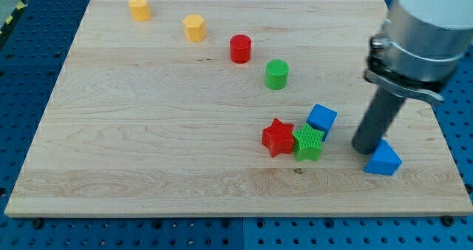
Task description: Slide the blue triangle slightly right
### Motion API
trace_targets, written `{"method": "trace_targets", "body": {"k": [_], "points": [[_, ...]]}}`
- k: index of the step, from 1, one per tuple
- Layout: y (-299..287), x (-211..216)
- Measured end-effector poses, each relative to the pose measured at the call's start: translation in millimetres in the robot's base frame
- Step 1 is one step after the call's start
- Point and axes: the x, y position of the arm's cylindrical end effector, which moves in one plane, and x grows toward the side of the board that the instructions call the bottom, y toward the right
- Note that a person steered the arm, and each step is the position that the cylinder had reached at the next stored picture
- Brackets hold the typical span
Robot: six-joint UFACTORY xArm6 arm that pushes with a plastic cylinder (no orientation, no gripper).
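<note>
The blue triangle [383,160] lies on the wooden board [148,132] near the view's bottom right. My tip [364,148] stands right against the triangle's left side, at its upper left edge. A blue cube [321,118] sits to the left of my tip, with a green block [308,142] and a red star [278,137] clustered beside it.
A green cylinder [277,74], a red cylinder [240,48] and two yellow blocks [194,27] [139,7] form a diagonal line toward the view's top left. The board's right edge lies close to the blue triangle.
</note>
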Motion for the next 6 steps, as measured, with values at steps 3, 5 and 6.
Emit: {"method": "trace_targets", "body": {"k": [3, 5, 6], "points": [[2, 16], [-44, 26], [-18, 41]]}}
